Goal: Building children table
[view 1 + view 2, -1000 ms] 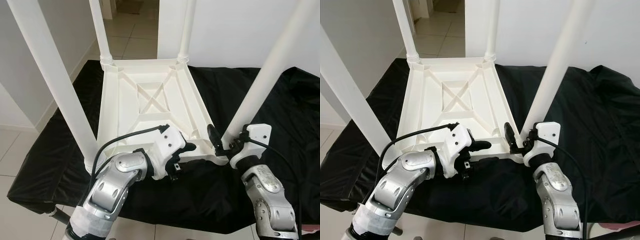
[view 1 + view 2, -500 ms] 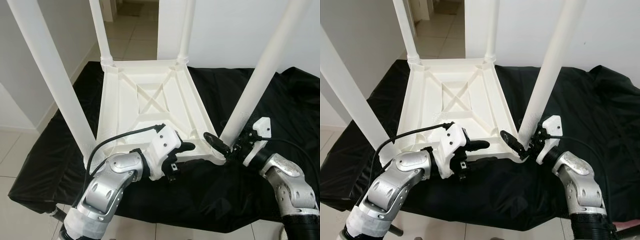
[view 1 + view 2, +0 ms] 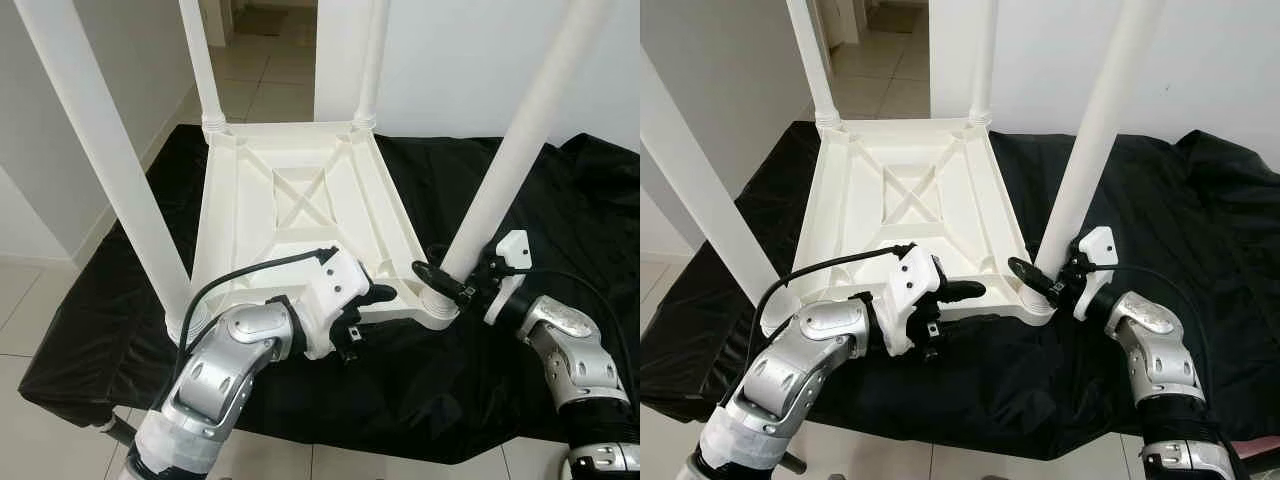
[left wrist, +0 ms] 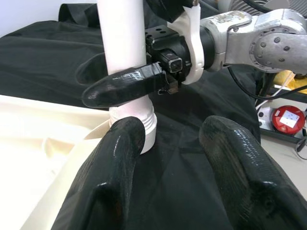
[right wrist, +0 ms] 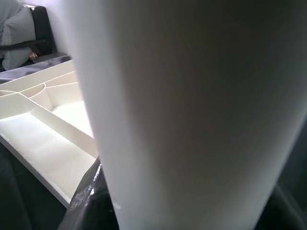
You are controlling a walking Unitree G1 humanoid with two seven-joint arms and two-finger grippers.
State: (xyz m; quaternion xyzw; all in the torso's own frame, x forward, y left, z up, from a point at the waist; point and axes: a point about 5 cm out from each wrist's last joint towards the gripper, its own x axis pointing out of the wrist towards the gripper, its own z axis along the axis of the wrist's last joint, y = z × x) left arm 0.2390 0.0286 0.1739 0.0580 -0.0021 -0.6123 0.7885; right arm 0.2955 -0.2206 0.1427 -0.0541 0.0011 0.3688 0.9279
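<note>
A white plastic children's table (image 3: 300, 205) lies upside down on a black cloth, its legs pointing up. My right gripper (image 3: 447, 282) is shut around the base of the near-right leg (image 3: 510, 170), just above its threaded collar (image 4: 144, 120). One of its black fingers (image 4: 124, 86) crosses the front of the leg; the other is hidden behind it. My left gripper (image 3: 365, 312) is open at the table's near edge. Its upper finger (image 3: 965, 292) lies over the rim and its lower finger is over the cloth, with nothing between them.
The near-left leg (image 3: 110, 160) and two far legs (image 3: 200, 60) stand tall around the work area. The black cloth (image 3: 540, 400) drapes over the front edge. A tiled doorway (image 3: 270, 70) lies behind. A red object (image 4: 288, 120) sits on the floor to the right.
My right wrist has turned around the leg's base and the right forearm has swung out to the right, still on the leg. The left gripper has stayed at the table's edge.
</note>
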